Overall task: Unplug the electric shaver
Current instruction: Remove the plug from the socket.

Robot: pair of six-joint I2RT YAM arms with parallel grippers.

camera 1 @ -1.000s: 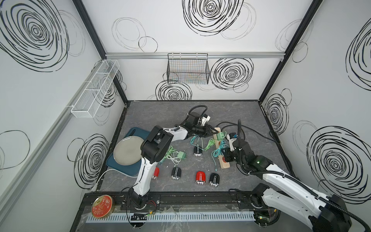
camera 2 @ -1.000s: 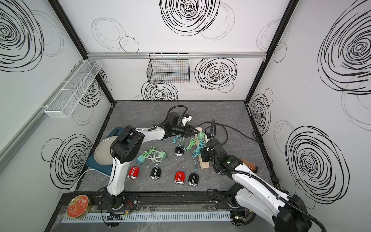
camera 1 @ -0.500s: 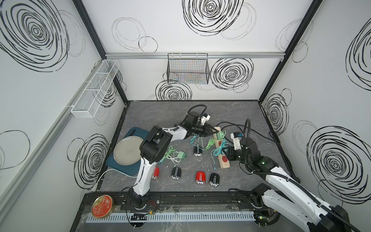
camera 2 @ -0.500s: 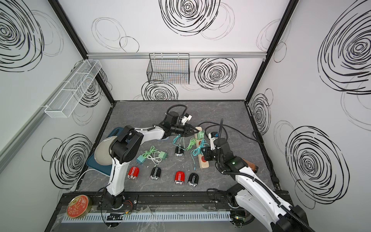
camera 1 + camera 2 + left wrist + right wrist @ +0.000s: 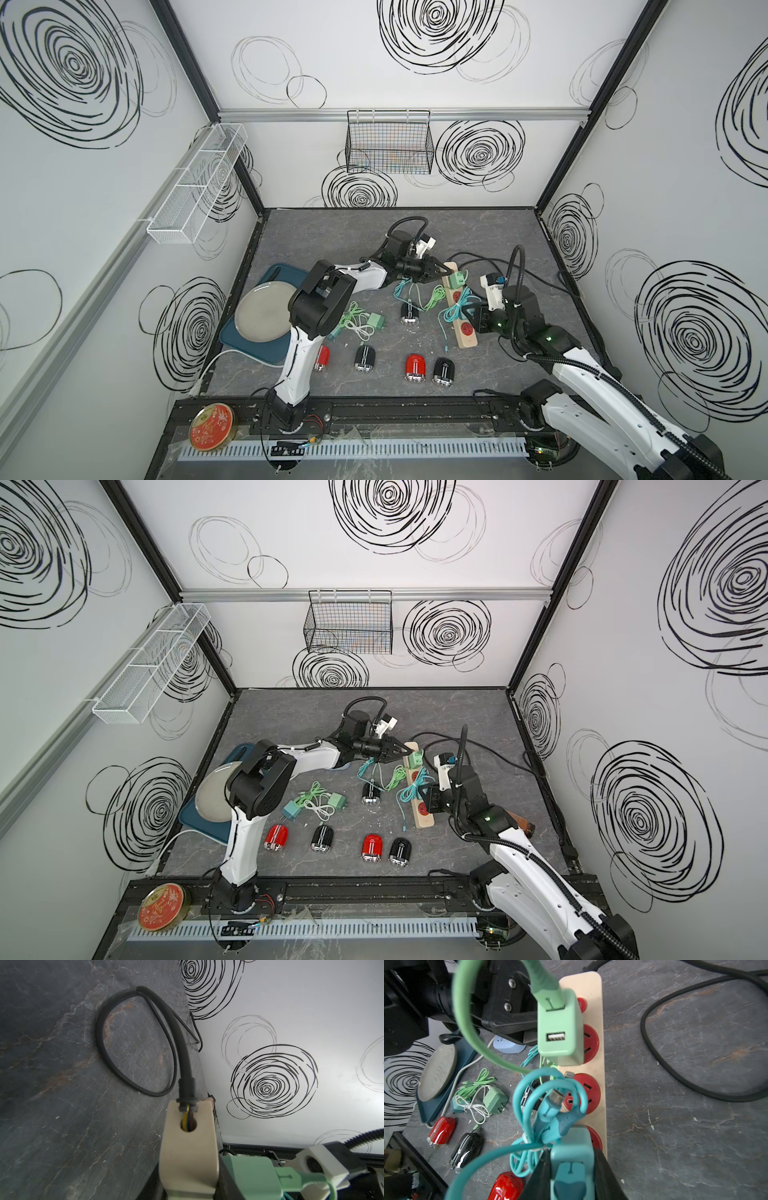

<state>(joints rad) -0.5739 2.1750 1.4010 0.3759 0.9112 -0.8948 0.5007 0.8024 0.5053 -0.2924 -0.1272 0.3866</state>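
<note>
A beige power strip point(image 5: 459, 316) with red sockets lies right of centre in both top views. My left gripper point(image 5: 442, 270) is shut on its far end point(image 5: 188, 1153), beside a plugged-in green adapter point(image 5: 560, 1028). My right gripper point(image 5: 572, 1167) is shut on a teal adapter point(image 5: 572, 1147) over the nearest socket; its prongs are hidden. Bundled teal cable point(image 5: 455, 309) hangs from the adapter. A black shaver point(image 5: 409, 313) lies left of the strip, with teal and green cables running to it.
Two red and two black shavers point(image 5: 415, 368) line the front of the table. Loose green adapters with cords point(image 5: 365, 322) lie left of centre. A grey plate point(image 5: 262, 311) sits on a blue tray point(image 5: 232, 336). A thick black cord point(image 5: 145, 1047) loops behind the strip.
My right wrist has swung a little to the right and tilted up, with the teal adapter still in its jaws. The left arm has stayed still on the strip.
</note>
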